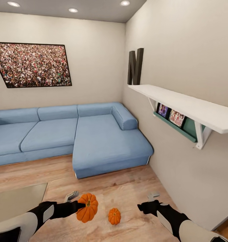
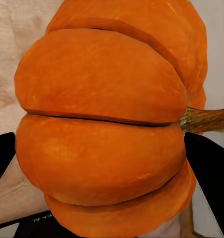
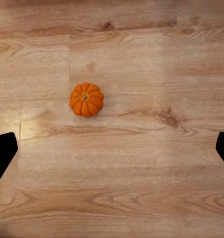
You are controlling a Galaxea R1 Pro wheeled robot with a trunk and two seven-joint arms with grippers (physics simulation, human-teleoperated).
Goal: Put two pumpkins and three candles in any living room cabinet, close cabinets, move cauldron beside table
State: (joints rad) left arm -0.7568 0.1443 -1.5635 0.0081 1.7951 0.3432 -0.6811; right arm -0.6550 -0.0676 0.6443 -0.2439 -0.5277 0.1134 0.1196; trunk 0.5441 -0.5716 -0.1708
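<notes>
Closest to the robot, above the wooden floor (image 1: 134,188), the left tool (image 1: 80,205) grips one pumpkin (image 1: 87,207) clear of the boards; in the left wrist view this held pumpkin (image 2: 104,124) sits between the dark fingers (image 2: 208,173) with its stem (image 2: 206,119) pointing sideways. Just beside it, toward the robot's right, the second pumpkin (image 1: 114,216) rests on the floor, stem up, apart from both tools. In the right wrist view that pumpkin (image 3: 86,99) lies on the planks (image 3: 141,188) well beyond the right fingertips (image 3: 2,153), which sit at opposite edges of the picture, so the right tool (image 1: 148,201) stands wide and holds nothing. At the left edge of the head view, a pale glossy panel (image 1: 16,201) lies low by the left arm; it may be the tabletop, but too little shows to be sure. Farther off, a blue corner sofa (image 1: 93,134) runs along the back wall. On the right wall hangs a white shelf (image 1: 188,106) with a green rack (image 1: 176,126) of pictures beneath it, and a dark letter N (image 1: 135,66) stands at the shelf's far end. A framed crowd picture (image 1: 33,64) hangs above the sofa.
</notes>
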